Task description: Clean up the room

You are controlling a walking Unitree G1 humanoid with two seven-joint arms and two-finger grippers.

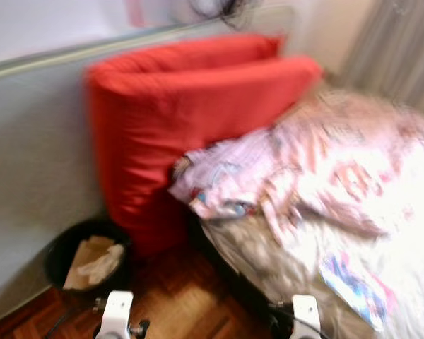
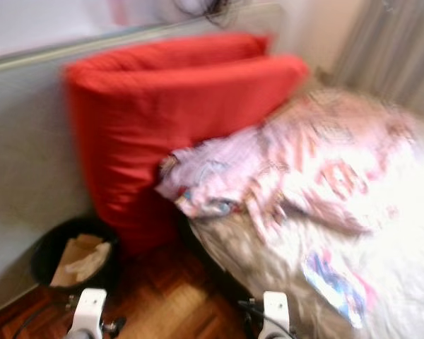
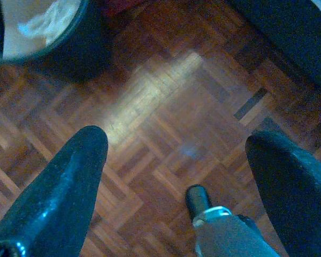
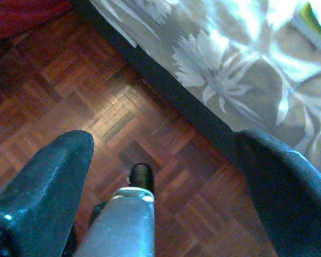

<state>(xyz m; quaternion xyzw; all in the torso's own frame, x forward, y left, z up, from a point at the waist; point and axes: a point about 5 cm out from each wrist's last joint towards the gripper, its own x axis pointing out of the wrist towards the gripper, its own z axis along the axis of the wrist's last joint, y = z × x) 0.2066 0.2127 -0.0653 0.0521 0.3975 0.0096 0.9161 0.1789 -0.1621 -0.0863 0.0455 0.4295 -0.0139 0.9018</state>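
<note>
both grippers, left (image 3: 176, 160) and right (image 4: 163, 158), hang spread apart over parquet (image 1: 177, 296); bin (image 1: 85, 258) beside red cushion (image 1: 184, 120), ahead of left gripper.

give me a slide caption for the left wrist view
Open left gripper above parquet floor, black bin nearby.

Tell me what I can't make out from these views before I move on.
- Print on the crumpled bedding: head views are motion-blurred.
- Contents of the black bin: paper-like scraps, too blurred to identify; in the left wrist view the frame edge cuts the bin off.
- Far side of the bed: washed out by glare.
- Floor behind the red cushion: hidden by it.
- Dark object above the cushion: cut off by the top edge.
</note>
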